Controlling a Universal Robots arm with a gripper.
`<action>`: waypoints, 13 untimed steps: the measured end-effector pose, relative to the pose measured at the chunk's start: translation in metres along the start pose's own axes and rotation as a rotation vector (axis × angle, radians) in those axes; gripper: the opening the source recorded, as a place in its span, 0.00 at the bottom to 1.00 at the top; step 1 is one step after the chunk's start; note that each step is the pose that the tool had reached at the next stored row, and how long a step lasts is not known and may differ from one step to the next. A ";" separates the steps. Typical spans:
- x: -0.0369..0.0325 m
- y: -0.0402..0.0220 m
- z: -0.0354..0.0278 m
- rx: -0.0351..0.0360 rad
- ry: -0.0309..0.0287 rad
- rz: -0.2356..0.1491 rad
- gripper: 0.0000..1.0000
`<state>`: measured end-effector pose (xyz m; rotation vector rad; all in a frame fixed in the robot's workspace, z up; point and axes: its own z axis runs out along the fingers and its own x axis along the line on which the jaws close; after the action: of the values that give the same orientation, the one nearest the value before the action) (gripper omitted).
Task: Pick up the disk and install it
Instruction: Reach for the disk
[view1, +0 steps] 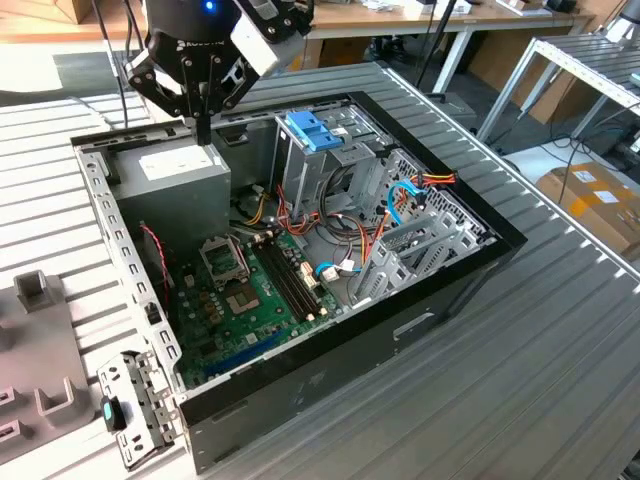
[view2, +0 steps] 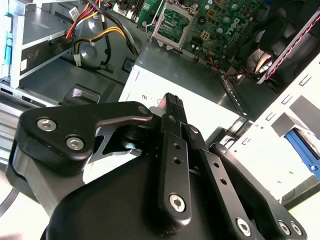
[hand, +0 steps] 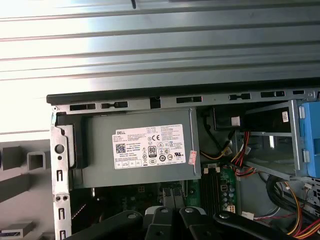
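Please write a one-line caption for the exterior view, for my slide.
The end effector hovers over the power supply in an open computer case.

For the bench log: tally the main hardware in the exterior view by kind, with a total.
Open computer case: 1
Grey power-supply box: 1
Wide blue latch: 1
Green motherboard: 1
Pincer: 1
Total: 5

A grey power-supply box with a white sticker lay against the black case rim — motherboard and cables beside it, a blue latch farther off.
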<state>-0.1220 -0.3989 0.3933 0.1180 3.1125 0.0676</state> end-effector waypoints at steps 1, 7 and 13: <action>0.0000 0.0000 0.0000 0.0000 0.0000 0.000 0.11; 0.0052 -0.0004 -0.0001 0.0000 0.0000 0.000 0.11; 0.0118 -0.0009 -0.0003 0.0000 0.0000 0.000 0.11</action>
<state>-0.1338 -0.3990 0.3933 0.1179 3.1125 0.0676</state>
